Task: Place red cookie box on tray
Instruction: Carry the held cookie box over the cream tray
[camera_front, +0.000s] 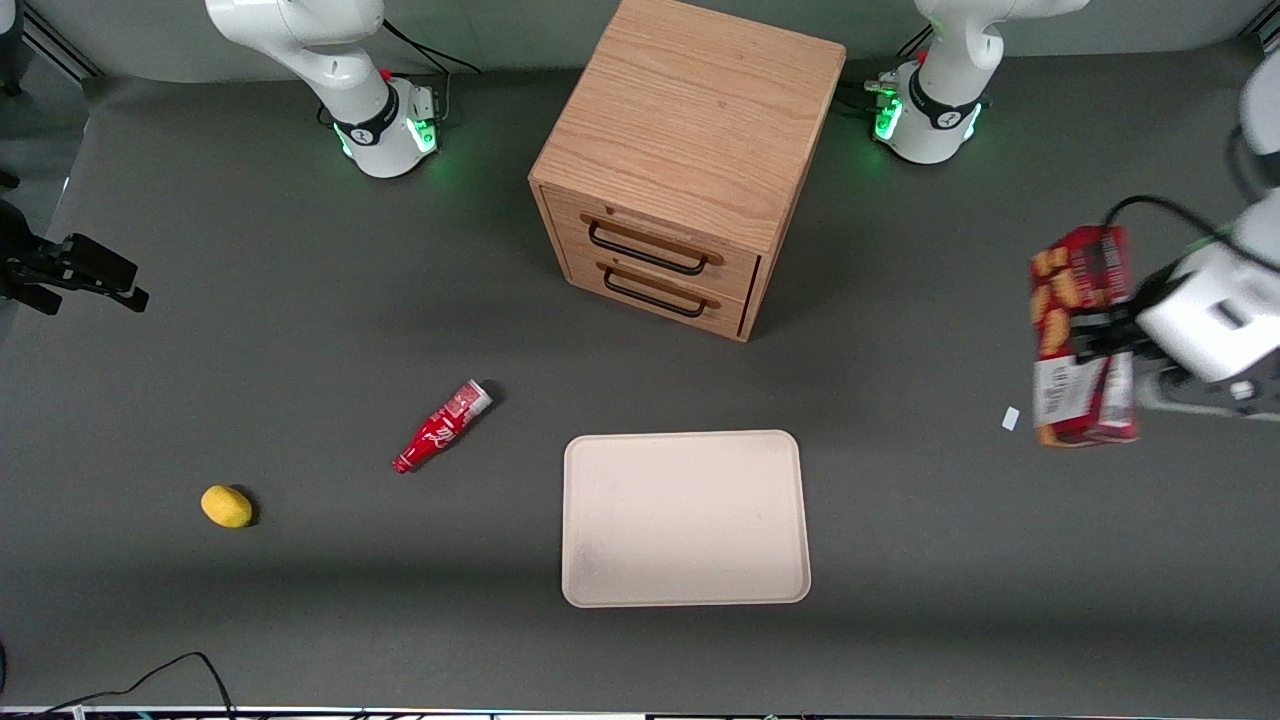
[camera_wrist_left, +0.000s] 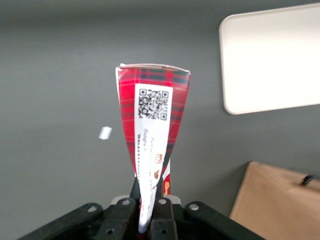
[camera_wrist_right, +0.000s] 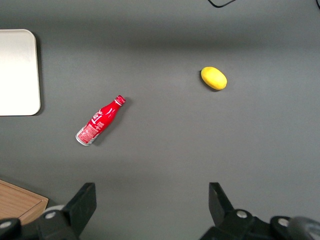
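From my station I see the left arm's gripper (camera_front: 1105, 335) out at the working arm's end of the table, its black fingers (camera_wrist_left: 124, 215) clamped on the long slim dark-red plaid cookie box (camera_front: 1083, 335). The fingers pinch the carton across its narrow sides, and in the wrist view the box (camera_wrist_left: 152, 130) runs away from the camera with its white label patch and QR code facing me. In the front view the carton seems to be lifted clear of the dark grey table (camera_front: 300, 350), though I can't be sure from that angle.

The flat rectangular cream-beige tray (camera_front: 686, 518) with rounded corners lies well apart from the held box, toward the middle of the table and nearer the front camera than the light oak wooden drawer cabinet (camera_front: 690, 160). The cabinet's two drawers, each with a dark handle, look shut. The tray's surface is bare. A corner of the tray (camera_wrist_left: 270, 60) and an edge of the cabinet (camera_wrist_left: 272, 200) also show from the wrist.

A small white scrap (camera_front: 1010, 418) rests on the table just beside the box. Toward the parked arm's end lie a small red bottle (camera_front: 442, 426) on its side and, farther out, a yellow lemon-like fruit (camera_front: 227, 506).
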